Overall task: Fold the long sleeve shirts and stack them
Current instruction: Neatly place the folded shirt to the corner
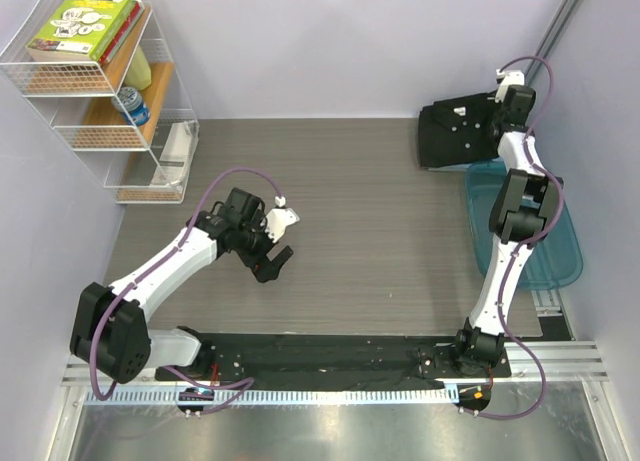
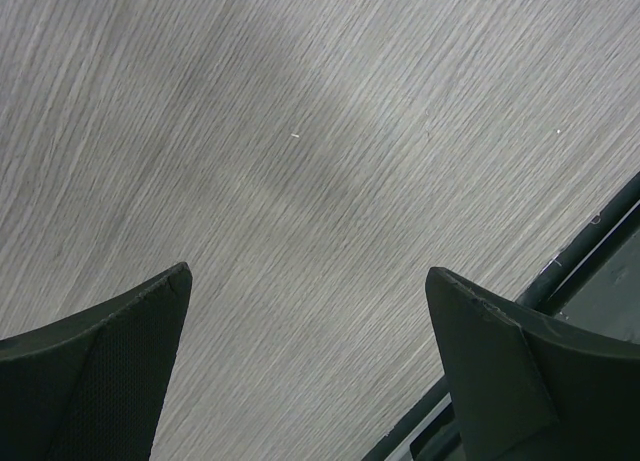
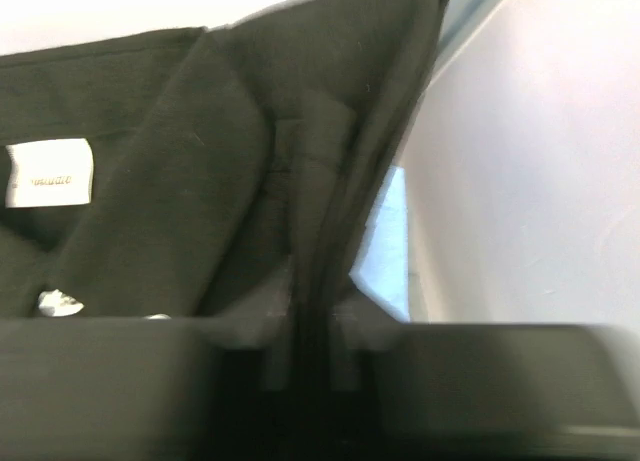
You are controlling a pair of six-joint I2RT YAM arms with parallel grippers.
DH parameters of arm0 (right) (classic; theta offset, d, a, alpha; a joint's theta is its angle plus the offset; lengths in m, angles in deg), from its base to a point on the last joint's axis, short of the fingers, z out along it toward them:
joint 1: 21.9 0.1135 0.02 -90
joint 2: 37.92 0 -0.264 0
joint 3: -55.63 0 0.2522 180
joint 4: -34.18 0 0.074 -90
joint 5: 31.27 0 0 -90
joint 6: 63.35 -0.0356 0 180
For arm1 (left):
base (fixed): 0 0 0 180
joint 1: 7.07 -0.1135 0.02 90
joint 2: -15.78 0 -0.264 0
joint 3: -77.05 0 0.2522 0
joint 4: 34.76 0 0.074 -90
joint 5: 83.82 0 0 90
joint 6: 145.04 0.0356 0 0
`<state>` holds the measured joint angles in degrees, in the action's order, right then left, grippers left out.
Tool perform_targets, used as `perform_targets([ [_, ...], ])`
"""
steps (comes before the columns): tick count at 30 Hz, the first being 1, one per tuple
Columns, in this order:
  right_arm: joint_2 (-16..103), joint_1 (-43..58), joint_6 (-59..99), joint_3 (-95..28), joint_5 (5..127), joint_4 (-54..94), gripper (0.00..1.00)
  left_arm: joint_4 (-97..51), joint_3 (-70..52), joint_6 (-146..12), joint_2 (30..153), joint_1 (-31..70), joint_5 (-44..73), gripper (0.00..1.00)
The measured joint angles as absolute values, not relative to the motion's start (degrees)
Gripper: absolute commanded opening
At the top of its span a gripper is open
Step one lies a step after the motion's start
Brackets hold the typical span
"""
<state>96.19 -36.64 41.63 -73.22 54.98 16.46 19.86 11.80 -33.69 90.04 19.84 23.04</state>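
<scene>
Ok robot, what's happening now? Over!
Left claw open above table. Right claw releasing black shirt. Teal tub close beside it.

Grey wood-grain surface (image 1: 380, 231), evenly lit, plain white walls (image 1: 300, 41) on three sides. White wire shelf rack (image 1: 90, 136) in far left corner, holding books (image 1: 85, 26).

Two dark fingers (image 2: 95, 376) stand wide apart over the grey wood-grain table (image 2: 300, 131).

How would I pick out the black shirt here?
Go to the far right corner of the table, beyond the teal tub. The black shirt lies folded there, the right pincer at its edge. It is the only dark cloth, with pale buttons.
</scene>
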Motion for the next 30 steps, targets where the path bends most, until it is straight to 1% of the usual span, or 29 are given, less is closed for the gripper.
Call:
perform_targets([
  [1, 96.5, -36.7, 41.7, -73.2, 54.9, 16.9, 0.63, 19.9, 11.8, -33.8, 90.0, 19.8, 22.9, 1.00],
  [3, 97.1, -37.0, 43.1, -72.9, 53.8, 19.1, 0.78, 20.1, 11.8, -34.1, 90.0, 19.8, 22.6, 1.00],
  [4, 97.3, -37.2, 43.7, -72.6, 52.8, 20.2, 0.89, 20.1, 11.8, -34.2, 90.0, 19.8, 22.5, 1.00],
  [7, 97.6, -37.5, 45.0, -72.5, 50.6, 22.0, 1.00, 20.6, 11.2, -35.6, 90.0, 19.8, 22.2, 1.00],
  [14, 96.6, -38.0, 46.0, -76.7, 50.9, 20.2, 1.00, 22.1, 6.4, -39.9, 90.0, 16.3, 23.2, 1.00],
  [17, 94.2, -38.1, 44.9, -80.4, 54.3, 14.9, 1.00, 23.5, 2.4, -42.0, 90.3, 12.5, 25.2, 1.00],
  [19, 91.8, -38.1, 43.6, -83.7, 57.8, 10.4, 1.00, 24.6, -2.4, -43.9, 91.5, 10.2, 26.5, 1.00],
  [23, 84.5, -38.0, 40.3, -89.4, 65.5, 1.3, 1.00, 26.6, -14.8, -47.4, 96.9, 7.4, 27.5, 1.00],
  [26, 76.9, -37.4, 38.2, -90.4, 71.2, -5.5, 1.00, 28.1, -25.0, -49.4, 102.4, 6.4, 27.0, 1.00],
  [28, 71.9, -36.5, 36.8, -88.8, 74.3, -9.1, 1.00, 28.8, -29.4, -50.3, 104.9, 6.1, 26.2, 1.00],
  [30, 65.7, -34.2, 35.8, -83.1, 76.8, -12.0, 1.00, 29.0, -31.4, -50.7, 106.5, 6.0, 25.1, 1.00],
])
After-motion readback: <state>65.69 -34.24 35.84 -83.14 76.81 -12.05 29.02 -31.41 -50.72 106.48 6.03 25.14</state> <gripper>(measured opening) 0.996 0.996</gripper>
